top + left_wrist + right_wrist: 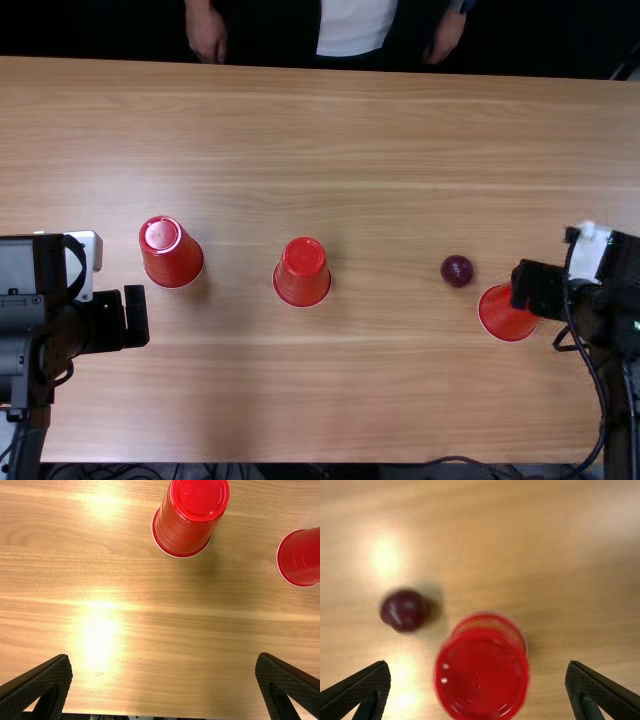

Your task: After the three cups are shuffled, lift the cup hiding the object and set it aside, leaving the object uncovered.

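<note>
Three red cups stand upside down on the wooden table: a left cup (170, 252), a middle cup (302, 271) and a right cup (507, 312). A dark purple ball (457, 270) lies uncovered on the table just left of the right cup. My right gripper (523, 290) is at the right cup, open. In the right wrist view the cup (482, 672) sits between the wide-apart fingers, touching neither, with the ball (403, 610) beside it. My left gripper (137, 317) is open, near the table's front left, below the left cup. Its wrist view has two cups (190, 517) (300, 557) ahead of the gripper (162, 657).
A person stands behind the table's far edge (320, 62), hands off the table. Bare wood spreads across the far half and between the cups. Cables hang at the near right corner (600, 400).
</note>
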{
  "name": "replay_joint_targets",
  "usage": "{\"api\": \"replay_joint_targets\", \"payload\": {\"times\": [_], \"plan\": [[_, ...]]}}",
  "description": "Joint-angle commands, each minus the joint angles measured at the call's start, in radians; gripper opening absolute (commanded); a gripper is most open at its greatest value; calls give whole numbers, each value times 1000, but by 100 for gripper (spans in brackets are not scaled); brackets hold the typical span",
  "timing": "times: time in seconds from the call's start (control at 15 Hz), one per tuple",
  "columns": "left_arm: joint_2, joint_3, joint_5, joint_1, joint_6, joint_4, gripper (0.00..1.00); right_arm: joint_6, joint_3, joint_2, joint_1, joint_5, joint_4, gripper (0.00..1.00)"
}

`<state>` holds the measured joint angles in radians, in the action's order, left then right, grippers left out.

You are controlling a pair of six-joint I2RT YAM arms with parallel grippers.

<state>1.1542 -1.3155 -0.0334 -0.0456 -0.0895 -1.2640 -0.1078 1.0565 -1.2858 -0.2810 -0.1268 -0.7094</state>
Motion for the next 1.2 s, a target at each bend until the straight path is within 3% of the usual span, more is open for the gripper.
{"api": "replay_joint_targets", "payload": {"times": [0.0, 0.27, 0.53, 0.73, 1.07, 1.13], "plan": [[-31, -2, 0, 6, 3, 1, 100, -6, 60, 14, 32, -8, -6, 100], [-71, 13, 0, 6, 3, 9, 100, 3, 112, 13, 226, -6, -63, 100], [-116, 12, -2, 7, 3, 10, 100, 10, 105, 17, 361, -6, -96, 100], [-163, 15, -20, 9, 5, 10, 100, 58, 91, 80, 399, -8, -124, 100], [-280, 64, -16, 58, 3, 14, 100, 65, -20, 250, 401, -6, -129, 100], [-314, 96, -5, 58, 3, 21, 100, 65, -50, 315, 398, -6, -127, 100]]}}
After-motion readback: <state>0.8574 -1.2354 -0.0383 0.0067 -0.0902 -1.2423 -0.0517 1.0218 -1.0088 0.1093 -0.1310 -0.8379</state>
